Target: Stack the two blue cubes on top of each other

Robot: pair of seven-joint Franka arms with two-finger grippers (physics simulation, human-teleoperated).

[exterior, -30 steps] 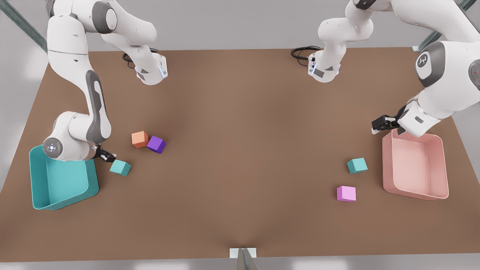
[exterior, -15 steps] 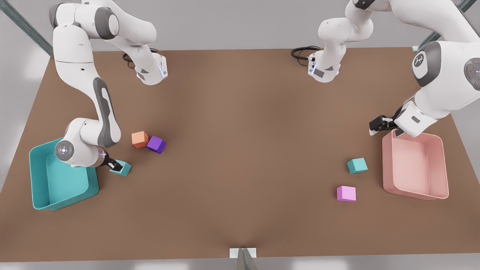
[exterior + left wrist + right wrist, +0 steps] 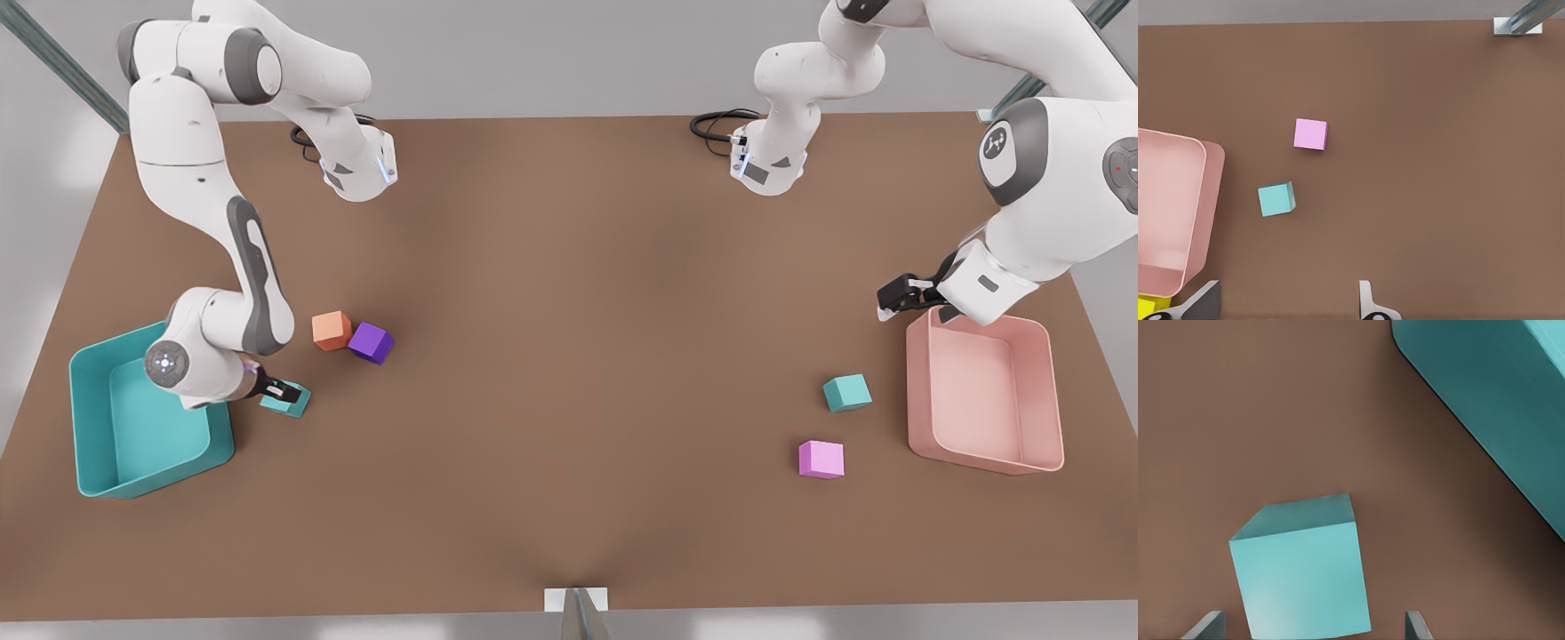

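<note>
Right gripper sits low over the first blue cube, beside the teal bin on the front view's left. In the right wrist view that cube lies between the two fingertips, which stand spread to either side with a gap showing; jaws apart, nothing gripped. The cube rests on the table, close to the bin wall but apart from it.

Left gripper hovers at the far left corner of the pink bin on the front view's right, above the table. Left wrist view shows its fingertips wide apart and holding nothing.

Second blue cube lies on the table, just beside the pink bin's outer wall, well apart from the first cube across the table. Left wrist view has it between the pink bin and open table, with the pink cube near it, not touching. In the front view the pink cube is nearer the camera than the second blue cube.

Orange cube and purple cube sit touching each other, near the first blue cube but clear of it. Cubes unstacked, both flat on the table.
</note>
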